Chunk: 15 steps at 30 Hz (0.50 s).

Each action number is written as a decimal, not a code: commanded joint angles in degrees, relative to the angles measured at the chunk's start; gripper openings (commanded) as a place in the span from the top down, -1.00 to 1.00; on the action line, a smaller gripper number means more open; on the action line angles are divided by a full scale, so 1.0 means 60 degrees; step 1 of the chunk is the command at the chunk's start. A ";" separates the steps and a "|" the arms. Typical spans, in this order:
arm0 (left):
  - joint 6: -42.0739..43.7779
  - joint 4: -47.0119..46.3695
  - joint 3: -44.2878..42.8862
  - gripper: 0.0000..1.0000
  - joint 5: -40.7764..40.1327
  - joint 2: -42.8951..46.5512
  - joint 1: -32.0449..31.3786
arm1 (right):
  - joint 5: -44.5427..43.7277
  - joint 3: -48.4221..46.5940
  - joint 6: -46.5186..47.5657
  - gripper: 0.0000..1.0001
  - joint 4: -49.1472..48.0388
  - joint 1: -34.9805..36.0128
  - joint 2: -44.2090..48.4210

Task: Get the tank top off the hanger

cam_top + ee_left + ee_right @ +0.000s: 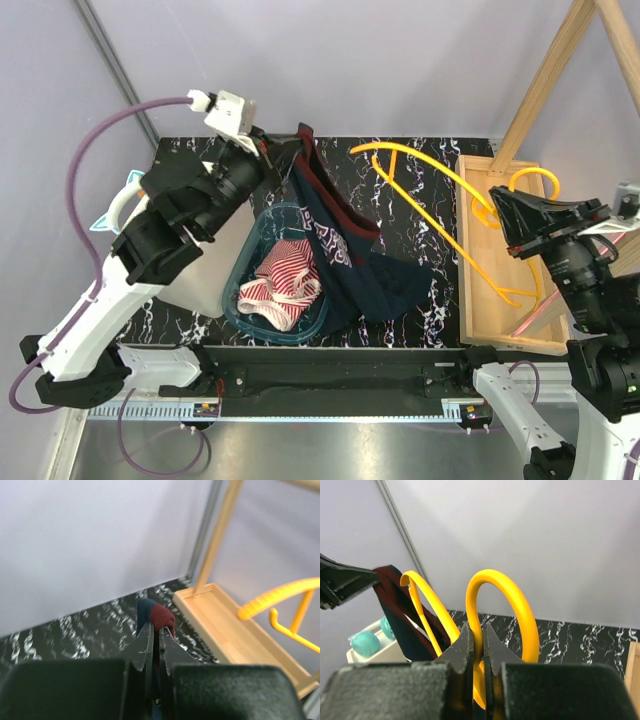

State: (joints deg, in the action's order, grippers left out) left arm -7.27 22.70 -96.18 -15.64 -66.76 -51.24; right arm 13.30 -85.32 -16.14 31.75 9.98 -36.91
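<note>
- On the black marbled table (412,212) sit one teal oval basket (231,300), holding a red-and-white striped cloth (285,285), and one wooden tray (482,305).
- Left gripper (268,150) pinches the navy, maroon-trimmed tank top (340,250), which drapes over the basket.
- Right gripper (497,205) clamps the single curved yellow hanger (420,165).

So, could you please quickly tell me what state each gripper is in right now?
Left gripper: closed on the tank top.
Right gripper: closed on the yellow hanger.
</note>
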 commanded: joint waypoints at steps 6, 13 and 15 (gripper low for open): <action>0.1399 -0.2125 -0.4534 1.00 0.1814 -0.0985 0.0045 | -0.0928 -0.0180 -0.0093 1.00 -0.0824 0.0007 0.0145; 0.2833 -0.2069 -0.6793 1.00 0.1819 -0.1910 0.0045 | -0.0898 -0.0077 -0.0005 1.00 -0.0750 0.0007 0.0233; 0.3260 -0.2142 -0.6486 1.00 0.1393 -0.1852 0.0045 | -0.0898 -0.0033 -0.0005 1.00 -0.0736 0.0007 0.0248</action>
State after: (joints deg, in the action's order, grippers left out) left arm 4.69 13.54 -135.41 -4.97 -77.28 -51.22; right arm 9.45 -85.67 -16.43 29.61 9.98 -36.16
